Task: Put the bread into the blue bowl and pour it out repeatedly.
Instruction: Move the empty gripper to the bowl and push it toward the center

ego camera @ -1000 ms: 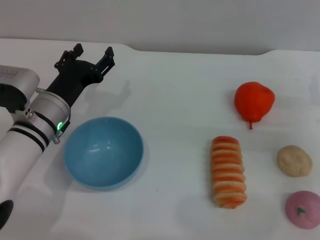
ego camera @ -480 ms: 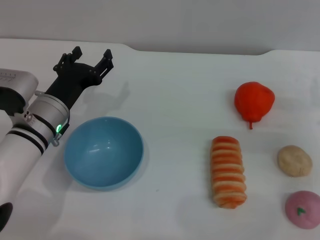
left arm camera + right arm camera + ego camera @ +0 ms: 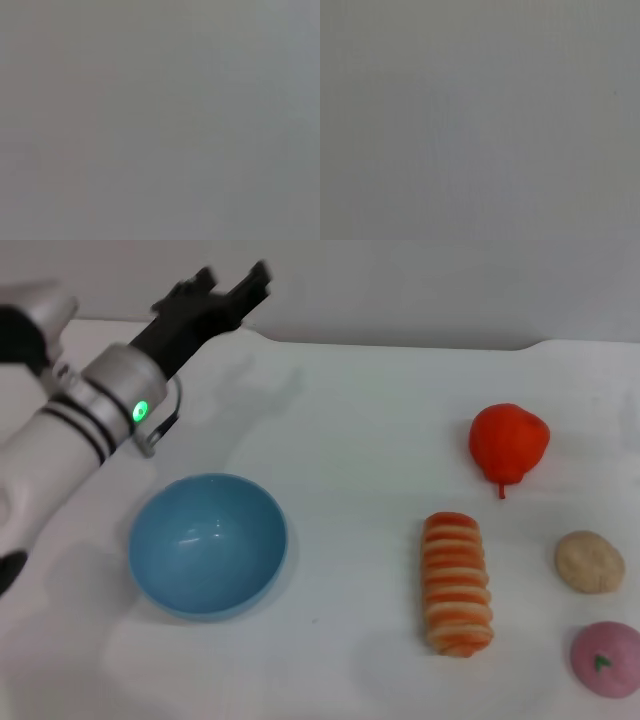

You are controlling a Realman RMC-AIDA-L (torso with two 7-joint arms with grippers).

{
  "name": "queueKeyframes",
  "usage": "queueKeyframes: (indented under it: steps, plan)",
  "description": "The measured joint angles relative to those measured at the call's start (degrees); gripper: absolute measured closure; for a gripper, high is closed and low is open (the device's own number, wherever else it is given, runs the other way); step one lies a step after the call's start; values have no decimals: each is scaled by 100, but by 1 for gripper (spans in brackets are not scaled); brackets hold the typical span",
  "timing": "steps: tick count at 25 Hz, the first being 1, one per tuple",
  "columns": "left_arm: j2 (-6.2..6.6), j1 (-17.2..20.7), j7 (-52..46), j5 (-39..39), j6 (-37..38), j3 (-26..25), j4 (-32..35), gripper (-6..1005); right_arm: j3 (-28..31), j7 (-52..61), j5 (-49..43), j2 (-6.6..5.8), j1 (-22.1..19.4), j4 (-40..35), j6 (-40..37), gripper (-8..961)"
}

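White surface (image 3: 350, 420) carrying blue bowl (image 3: 207, 544) at left, bread (image 3: 457, 583) to its right. Left end effector (image 3: 222, 287) raised far-left, fingers apart, empty.

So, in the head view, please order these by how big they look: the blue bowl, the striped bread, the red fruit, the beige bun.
1. Blue bowl, clearly largest.
2. Striped bread.
3. Red fruit, somewhat smaller than the bread.
4. Beige bun, smallest.
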Motion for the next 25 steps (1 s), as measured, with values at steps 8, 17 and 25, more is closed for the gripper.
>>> queueKeyframes:
  steps: [8, 17, 25]
  plan:
    - [194, -317, -930, 1453, -1119, -636, 384, 173, 66, -221, 0, -10, 17, -3, 7, 451]
    - [486, -96, -2544, 3711, -1517, -1349, 1323, 174, 74, -225, 0, -24, 34, -4, 6, 449]
    - [585, -233, -4284, 5975, -1624, -1947, 1369, 174, 75, -229, 0, -35, 29, 8, 6, 449]
